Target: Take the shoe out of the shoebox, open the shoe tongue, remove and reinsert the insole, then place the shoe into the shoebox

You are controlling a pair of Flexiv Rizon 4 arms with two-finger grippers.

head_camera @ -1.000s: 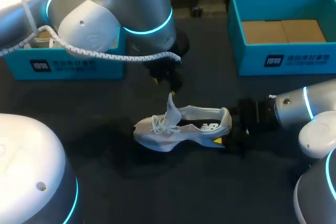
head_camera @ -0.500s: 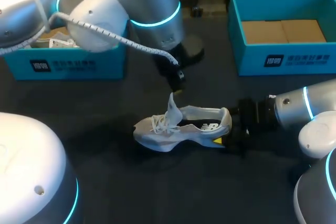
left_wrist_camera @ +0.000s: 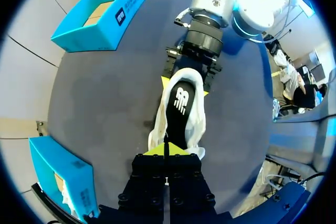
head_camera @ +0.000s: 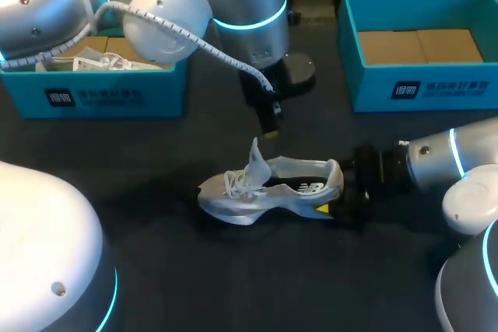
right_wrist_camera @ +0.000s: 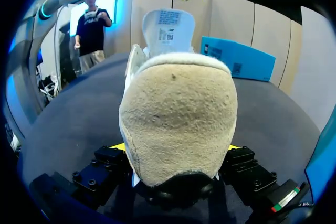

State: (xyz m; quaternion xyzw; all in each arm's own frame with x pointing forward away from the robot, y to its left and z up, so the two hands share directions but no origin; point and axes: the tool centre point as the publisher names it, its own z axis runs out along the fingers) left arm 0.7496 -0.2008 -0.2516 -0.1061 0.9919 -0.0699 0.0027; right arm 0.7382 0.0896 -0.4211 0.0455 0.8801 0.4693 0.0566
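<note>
**Shoe out on the worktop, heel clamped, tongue up**

We note the white shoe (head_camera: 261, 194) standing on its sole near the middle of the dark worktop (head_camera: 194, 277), outside both boxes. Its toe points toward our left side and its heel toward our right.

The right arm (head_camera: 443, 157) comes in low from the right. The right end effector (right_wrist_camera: 176, 149) is clamped on the heel, one yellow-tipped finger on each side. In the right wrist view the tan heel padding fills the space between the two fingers.

The tongue (head_camera: 255, 157) stands up out of the shoe, with the laces (head_camera: 233, 183) loose beside it toward the toe. The shoe mouth is open. In the left wrist view the black insole (left_wrist_camera: 180, 113) lies flat inside it.

The left arm (head_camera: 241, 5) reaches in from the left, past the left box (head_camera: 117, 97). The left end effector (head_camera: 269, 130) hangs just above and a little behind the tip of the tongue. Its yellow fingertips (left_wrist_camera: 157, 149) are pressed together with nothing between them. We cannot tell whether they touch the tongue; the head view shows a small gap. A white coiled cable (head_camera: 226, 60) runs along this arm.

The left box sits at the far left of the worktop and holds something white with laces, which we cannot make out further. The right box (head_camera: 420, 87) sits at the far right and shows only a brown cardboard floor. Both boxes are well apart from the shoe.
</note>
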